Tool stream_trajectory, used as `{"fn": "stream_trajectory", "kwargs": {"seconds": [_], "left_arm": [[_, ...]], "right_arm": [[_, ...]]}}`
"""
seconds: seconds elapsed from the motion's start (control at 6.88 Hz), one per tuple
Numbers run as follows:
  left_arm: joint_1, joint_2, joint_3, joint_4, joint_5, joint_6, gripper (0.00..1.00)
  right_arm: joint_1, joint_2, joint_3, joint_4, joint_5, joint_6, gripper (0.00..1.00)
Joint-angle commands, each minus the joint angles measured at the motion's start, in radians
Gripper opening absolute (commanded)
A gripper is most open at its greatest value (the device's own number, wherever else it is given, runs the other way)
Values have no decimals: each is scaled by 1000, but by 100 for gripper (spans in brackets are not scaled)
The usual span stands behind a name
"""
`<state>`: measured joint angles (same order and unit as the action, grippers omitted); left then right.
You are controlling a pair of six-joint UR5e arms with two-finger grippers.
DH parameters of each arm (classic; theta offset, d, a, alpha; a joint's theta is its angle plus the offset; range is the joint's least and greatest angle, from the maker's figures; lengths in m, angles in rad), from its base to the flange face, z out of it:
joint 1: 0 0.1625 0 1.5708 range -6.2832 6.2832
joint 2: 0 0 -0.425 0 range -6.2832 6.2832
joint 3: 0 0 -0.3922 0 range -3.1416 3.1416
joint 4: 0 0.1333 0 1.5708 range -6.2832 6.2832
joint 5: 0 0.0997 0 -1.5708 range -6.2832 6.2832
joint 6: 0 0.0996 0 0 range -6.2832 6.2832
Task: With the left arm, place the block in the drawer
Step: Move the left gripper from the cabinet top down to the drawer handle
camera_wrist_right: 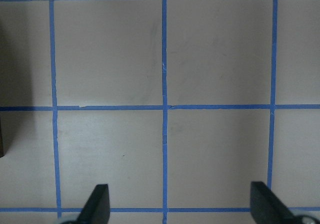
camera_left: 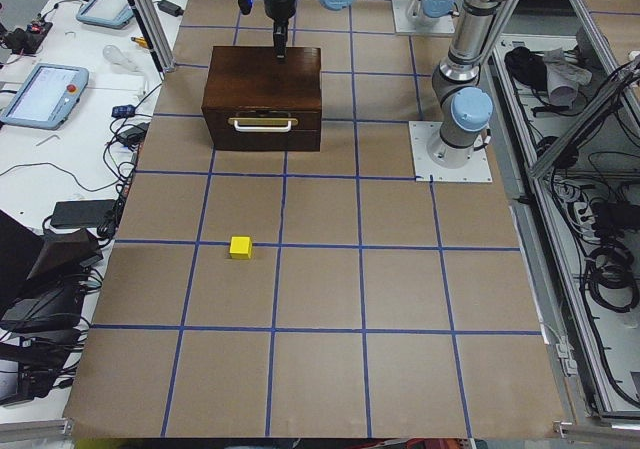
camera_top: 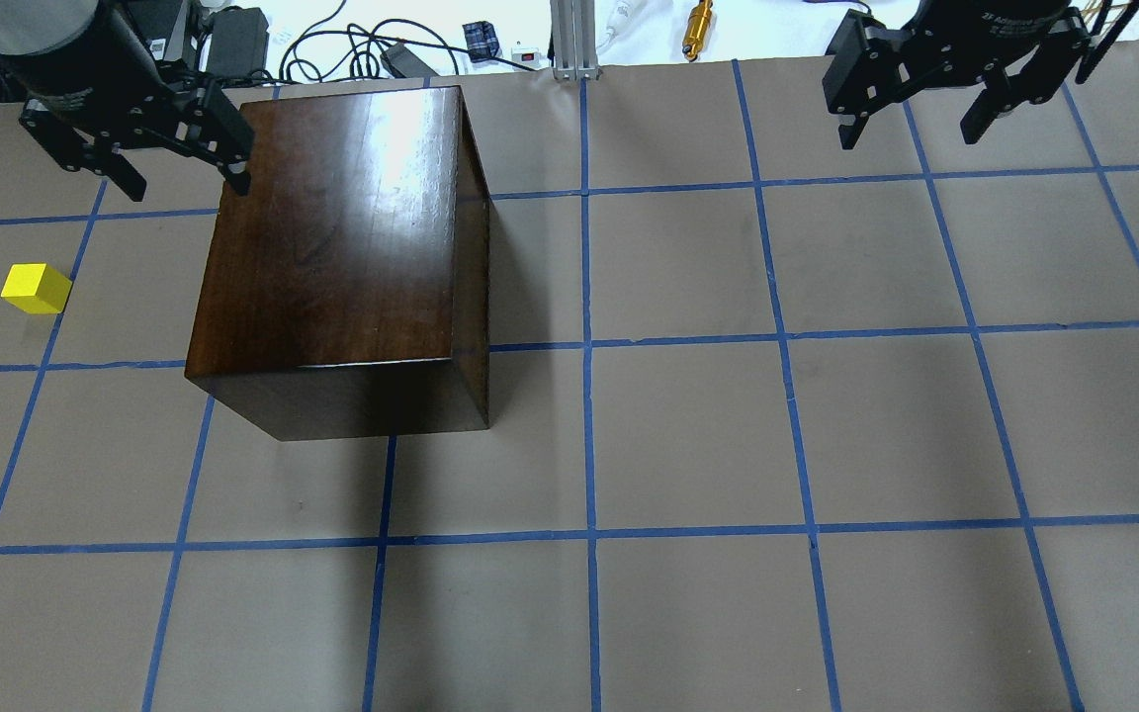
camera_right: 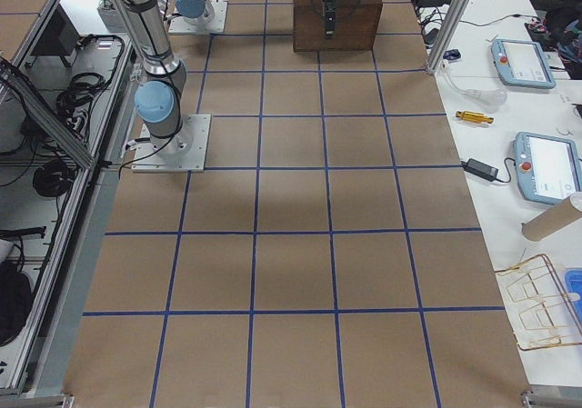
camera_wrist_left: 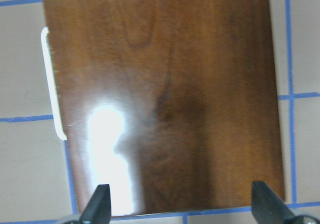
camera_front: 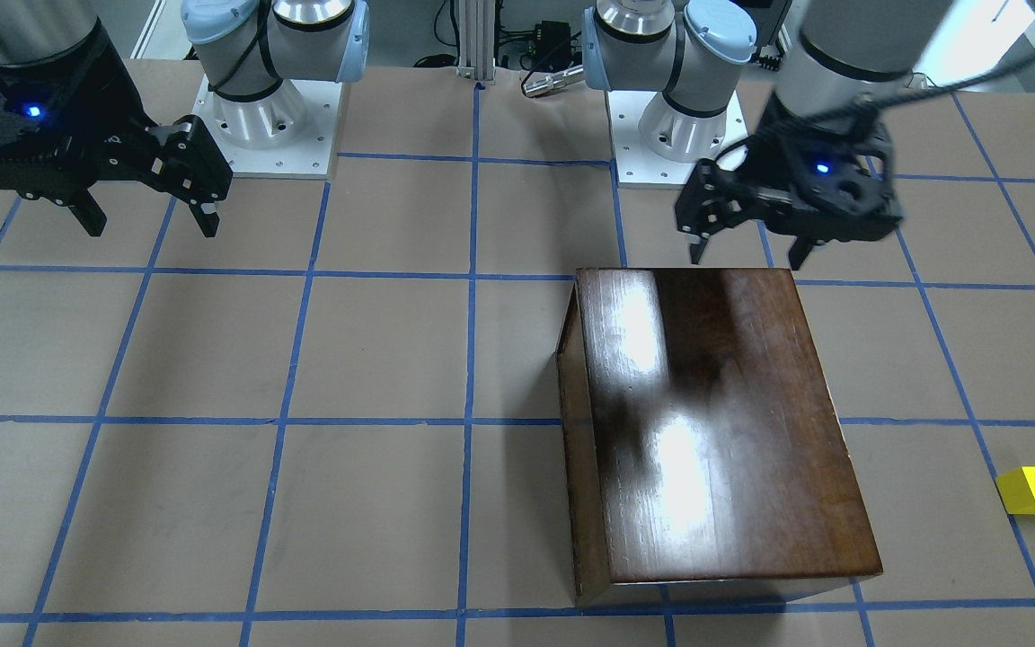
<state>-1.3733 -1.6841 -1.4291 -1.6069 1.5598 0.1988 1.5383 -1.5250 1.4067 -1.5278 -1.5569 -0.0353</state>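
Left gripper (camera_top: 187,184) wide, empty, over cabinet (camera_top: 332,247) at its 11 o'clock corner; I reckon fetching block (camera_top: 36,289) at 9 before opening shut drawer (camera_left: 263,123) strands it.

Bright, even overhead light leaves white glare patches on the glossy cabinet (camera_front: 715,503) top and a soft shadow on the table (camera_top: 688,435) beside it, while the left wrist view is blurred.

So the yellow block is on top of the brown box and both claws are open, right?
No: the yellow block lies on the table beside the brown box, as the overhead view shows. The left claw and right claw are open.
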Motion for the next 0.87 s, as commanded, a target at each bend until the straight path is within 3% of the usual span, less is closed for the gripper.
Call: {"fn": "stream_trajectory", "kwargs": {"seconds": [0.0, 0.29, 0.73], "left_arm": [[155, -81, 19, -1, -32, 187, 100], [236, -176, 18, 65, -79, 231, 100], [247, -256, -26, 116, -185, 307, 100]], "right_arm": [[-1, 0, 0, 0, 0, 0, 100], [0, 0, 0, 0, 0, 0, 100], [0, 0, 0, 0, 0, 0, 100]]}}
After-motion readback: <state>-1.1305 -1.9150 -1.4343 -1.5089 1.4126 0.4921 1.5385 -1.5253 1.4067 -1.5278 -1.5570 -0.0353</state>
